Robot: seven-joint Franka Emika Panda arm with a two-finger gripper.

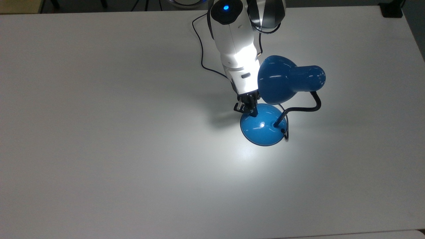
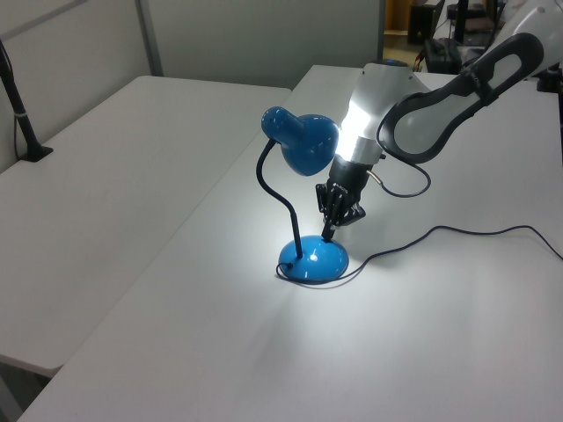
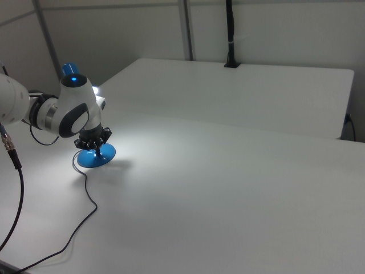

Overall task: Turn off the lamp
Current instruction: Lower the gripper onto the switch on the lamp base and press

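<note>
The lamp [image 1: 270,109] stands near the middle of the white table [image 1: 99,149], lit, its glow pooling on the tabletop below the shade. The gripper [image 1: 249,111] points down at the round base [image 2: 314,258], its tip on or just above the upper dome where the switch should be; the fingers are shut. Beside it, to the top view's right, hangs the blue shade [image 1: 279,80], close to the arm's wrist. The black neck [image 2: 280,198] curves up from the base, and a thin cord [image 2: 457,233] trails off across the table.

The base looks glossy and slippery, probably weighted yet light enough to slide, so a straight downward push on the switch seems better than any grasp. The neck bends easily; brushing the shade would swing it.
</note>
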